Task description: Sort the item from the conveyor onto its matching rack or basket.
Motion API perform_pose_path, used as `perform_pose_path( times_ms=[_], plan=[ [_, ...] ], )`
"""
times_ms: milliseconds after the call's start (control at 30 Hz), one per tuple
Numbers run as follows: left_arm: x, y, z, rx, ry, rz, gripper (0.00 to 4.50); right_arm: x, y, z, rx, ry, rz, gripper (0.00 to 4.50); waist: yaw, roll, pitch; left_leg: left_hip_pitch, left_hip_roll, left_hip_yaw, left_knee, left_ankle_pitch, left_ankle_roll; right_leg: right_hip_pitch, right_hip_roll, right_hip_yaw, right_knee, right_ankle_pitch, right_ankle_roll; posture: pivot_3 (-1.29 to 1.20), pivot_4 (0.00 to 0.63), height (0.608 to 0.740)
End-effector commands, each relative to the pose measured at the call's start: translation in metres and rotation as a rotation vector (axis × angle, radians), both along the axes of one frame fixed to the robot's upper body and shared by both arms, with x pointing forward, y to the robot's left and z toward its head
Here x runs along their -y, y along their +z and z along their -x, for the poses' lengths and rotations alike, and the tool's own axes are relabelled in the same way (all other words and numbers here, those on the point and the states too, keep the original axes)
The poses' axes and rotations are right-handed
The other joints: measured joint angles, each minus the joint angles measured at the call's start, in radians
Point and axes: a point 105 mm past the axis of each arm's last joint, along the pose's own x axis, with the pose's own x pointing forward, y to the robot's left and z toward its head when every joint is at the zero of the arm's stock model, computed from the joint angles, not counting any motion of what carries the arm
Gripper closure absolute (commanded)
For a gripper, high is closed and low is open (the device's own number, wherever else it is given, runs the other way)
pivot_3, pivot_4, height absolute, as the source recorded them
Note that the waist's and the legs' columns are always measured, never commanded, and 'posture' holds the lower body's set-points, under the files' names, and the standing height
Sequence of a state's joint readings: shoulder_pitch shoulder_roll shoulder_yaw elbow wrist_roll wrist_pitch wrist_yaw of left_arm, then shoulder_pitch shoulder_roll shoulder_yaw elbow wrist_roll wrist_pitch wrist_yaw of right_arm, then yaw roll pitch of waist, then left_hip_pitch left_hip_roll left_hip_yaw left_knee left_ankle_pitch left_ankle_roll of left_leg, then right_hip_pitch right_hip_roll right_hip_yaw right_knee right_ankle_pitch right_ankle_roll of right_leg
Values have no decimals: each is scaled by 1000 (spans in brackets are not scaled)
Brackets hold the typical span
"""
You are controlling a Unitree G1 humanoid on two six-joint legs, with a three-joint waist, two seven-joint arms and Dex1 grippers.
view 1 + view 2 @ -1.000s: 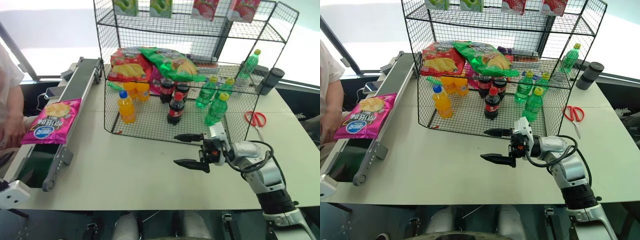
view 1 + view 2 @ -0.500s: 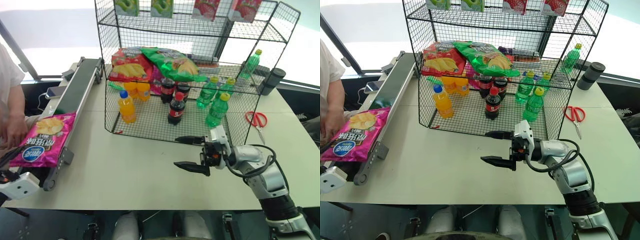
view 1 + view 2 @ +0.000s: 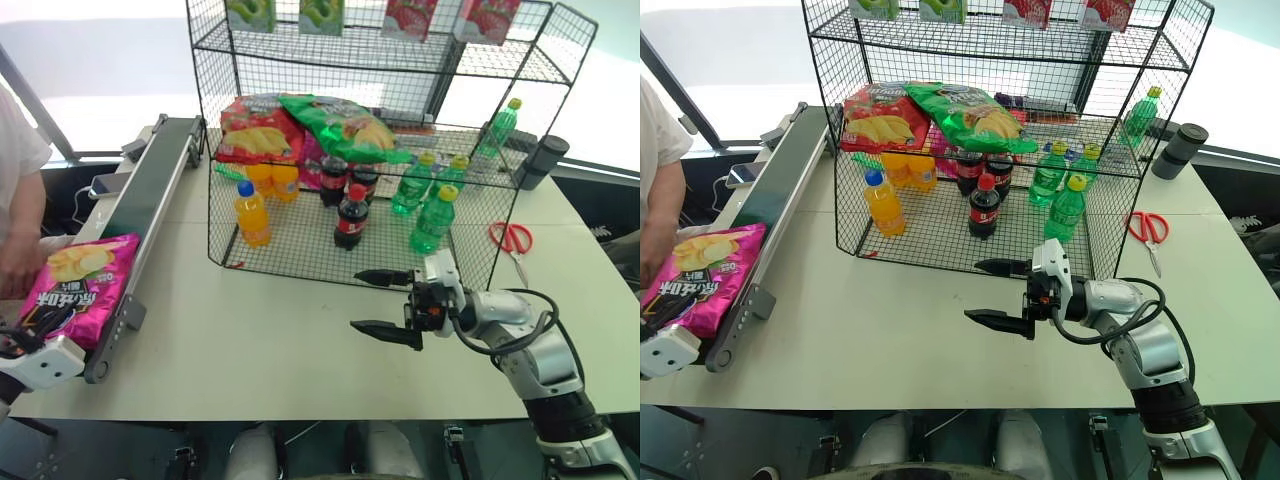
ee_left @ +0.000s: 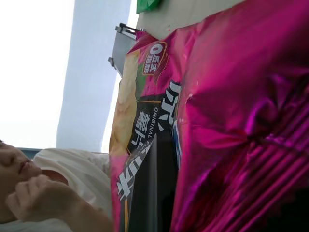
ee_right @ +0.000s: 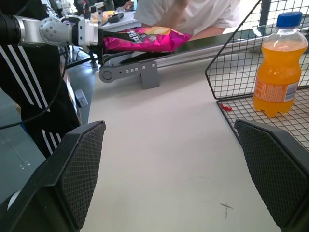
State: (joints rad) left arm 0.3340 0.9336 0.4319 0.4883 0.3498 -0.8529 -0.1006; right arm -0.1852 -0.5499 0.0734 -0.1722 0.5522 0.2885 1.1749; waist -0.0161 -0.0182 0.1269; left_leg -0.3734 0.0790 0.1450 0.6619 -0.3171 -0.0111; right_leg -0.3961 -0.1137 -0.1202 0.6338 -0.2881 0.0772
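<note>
The item, a shiny magenta-pink crisp bag (image 3: pixel 80 285), lies at the near end of the conveyor (image 3: pixel 152 178), a long dark green belt with grey rails on the table's left. My left gripper (image 3: pixel 42 322) is shut on the bag's near edge; the right wrist view shows the same grip on the bag (image 5: pixel 145 38). In the left wrist view the bag (image 4: pixel 227 125) sits very close. The black wire rack (image 3: pixel 300 75) stands at the back middle. In front of the rack my right gripper (image 3: pixel 356 299) hangs open above the table, nothing between its fingers.
On the rack's middle tier lie a red crisp bag (image 3: pixel 255 130) and a green crisp bag (image 3: pixel 345 125); orange, cola and green bottles stand below. Red scissors (image 3: pixel 512 238) and a dark cup (image 3: pixel 545 160) are at the right. A person (image 3: pixel 18 190) stands beside the conveyor.
The pink bag has ridden down the belt to its near end. My left gripper has come forward and shut on the bag's near edge. The right arm has stayed still.
</note>
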Motion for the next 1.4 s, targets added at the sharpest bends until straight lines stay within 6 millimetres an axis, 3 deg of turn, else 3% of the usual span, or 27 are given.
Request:
perform_pose_path(
  times_ms=[33,167,300,400,633,900,1100,1400],
  plan=[
    [-1,26,-8,100,6,42,4461,1,9,1,49,-2,-1,0,0,0,0,0,0,0,0,0,0,0,0,0,0,0,0,0,150,726],
    [5,50,-17,173,-19,217,4461,3,8,0,48,-12,1,0,1,0,0,0,0,0,0,0,0,0,0,0,0,0,0,0,150,726],
    [34,85,-24,187,-170,514,4461,10,9,-5,49,-38,6,0,2,0,0,0,0,0,1,0,-1,1,0,0,0,0,0,0,150,726],
    [65,94,-21,19,-320,773,4461,16,9,-7,54,-47,19,0,-2,0,0,0,0,0,1,1,-1,5,0,0,0,0,0,0,150,726],
    [100,127,0,-379,-513,1360,4461,31,12,-7,9,-59,18,0,-1,2,2,0,1,-2,1,3,-5,5,6,0,1,0,0,0,150,726],
    [177,99,37,-1011,-746,1796,4461,22,28,13,-289,29,-85,0,2,3,3,0,1,-4,1,3,-5,6,6,1,0,-1,-1,0,150,726],
    [215,96,25,-1211,-959,1903,4461,17,31,41,-543,134,-108,0,11,3,2,0,0,-7,1,3,-5,8,7,1,-2,-1,-7,0,150,726],
    [235,84,0,-1340,-1027,1925,4461,5,50,44,-588,195,-187,0,5,2,2,0,-1,-7,2,3,-5,8,10,2,-2,1,-4,0,150,726]
  ],
)
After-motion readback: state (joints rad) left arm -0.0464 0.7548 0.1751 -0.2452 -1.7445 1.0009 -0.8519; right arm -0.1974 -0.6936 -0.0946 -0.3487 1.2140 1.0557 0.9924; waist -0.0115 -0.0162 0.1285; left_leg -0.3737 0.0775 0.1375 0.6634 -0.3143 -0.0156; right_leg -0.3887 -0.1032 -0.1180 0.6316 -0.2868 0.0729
